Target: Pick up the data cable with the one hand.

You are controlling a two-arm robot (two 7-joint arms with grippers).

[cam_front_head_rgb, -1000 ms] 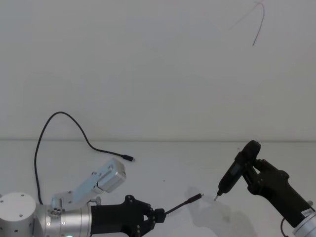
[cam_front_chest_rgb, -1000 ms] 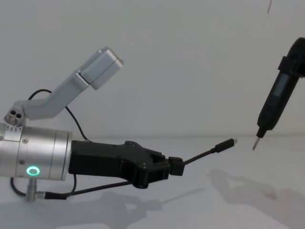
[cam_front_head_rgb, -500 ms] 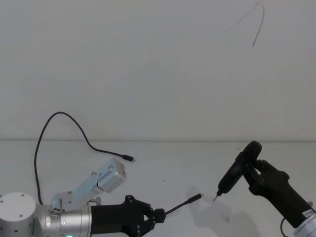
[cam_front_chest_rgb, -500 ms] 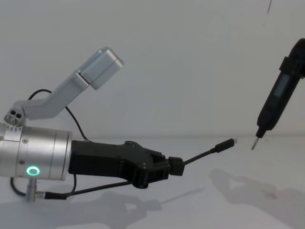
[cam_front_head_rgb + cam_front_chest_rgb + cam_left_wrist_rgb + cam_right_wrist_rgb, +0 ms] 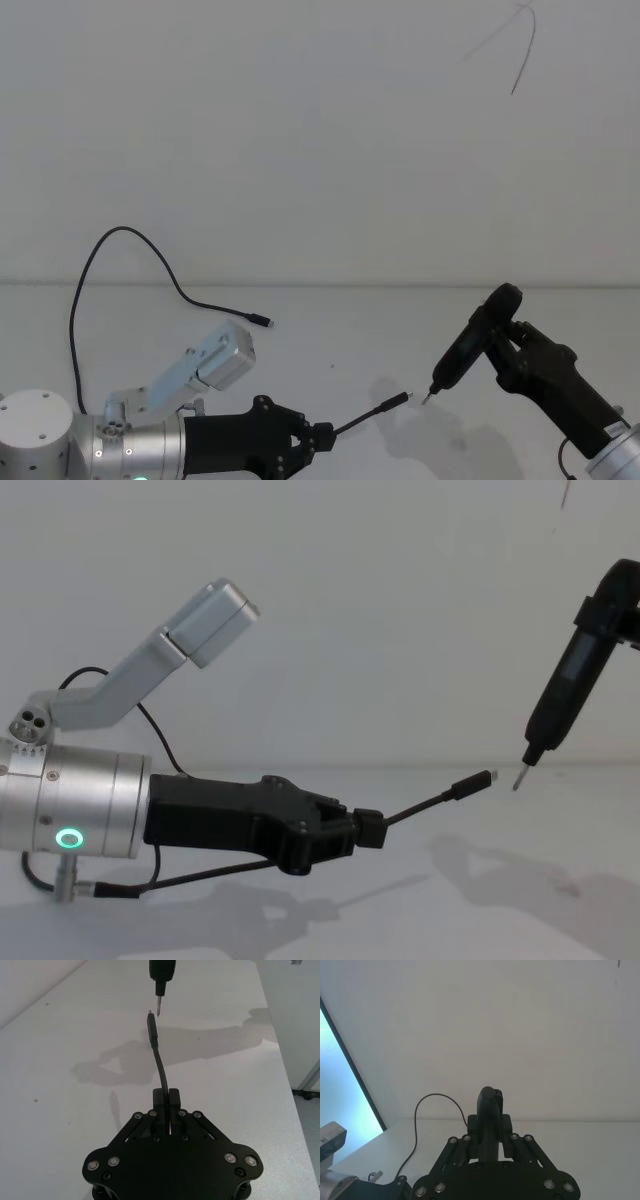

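At the left of the chest view, the left gripper (image 5: 368, 829) is reaching forward from its silver wrist (image 5: 75, 800) with the green ring glowing, its two jaws pinched tight on the data cable (image 5: 425, 805). The cable is being held up off the white table (image 5: 400, 910), its free end jutting forward and slightly upward past the fingertips, while the rest is trailing back beneath the arm. In the head view, the cable's other end is arching up in the air behind that arm. The plug (image 5: 151, 1028) is pointing toward the metal tip of a black pen-shaped tool (image 5: 565, 685), the two nearly meeting but apart. On the right, the right gripper (image 5: 512, 345) is clamping that tool, tilting it downward toward the plug.
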